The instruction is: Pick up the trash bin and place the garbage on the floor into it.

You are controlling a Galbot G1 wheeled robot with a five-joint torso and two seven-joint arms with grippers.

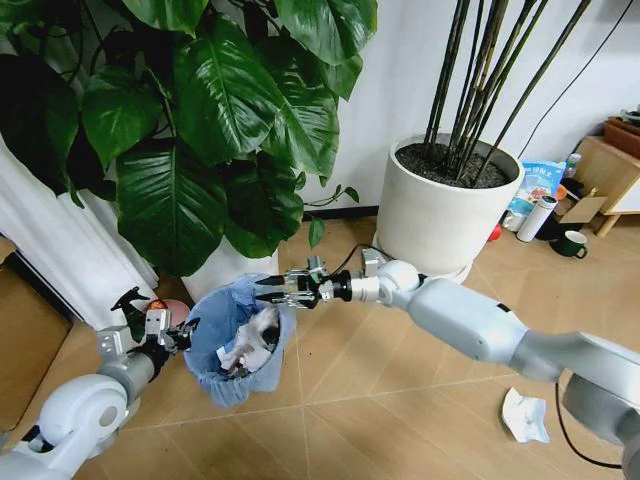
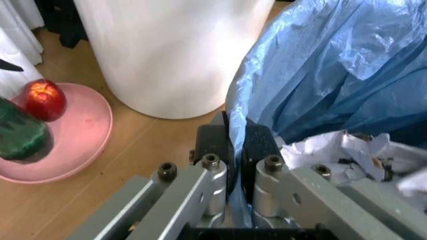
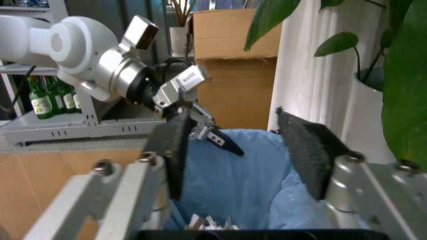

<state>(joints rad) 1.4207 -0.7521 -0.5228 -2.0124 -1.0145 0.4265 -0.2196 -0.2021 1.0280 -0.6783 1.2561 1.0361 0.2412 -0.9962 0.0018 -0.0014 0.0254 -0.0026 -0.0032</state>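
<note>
Risk was that thin pinch: left hand (image 2: 235, 145) clamped only the blue-bagged dark round bin's (image 1: 237, 345) crinkly liner at lower left, could've slipped; right hand (image 1: 283, 289) hung half open above.

The blue liner hides the trash bin (image 1: 238, 345) itself, the left gripper (image 2: 233, 142) pinching its rim, the big plant's (image 1: 200, 120) leaves cover its white pot, and the right arm's shoulder runs off-frame.
</note>
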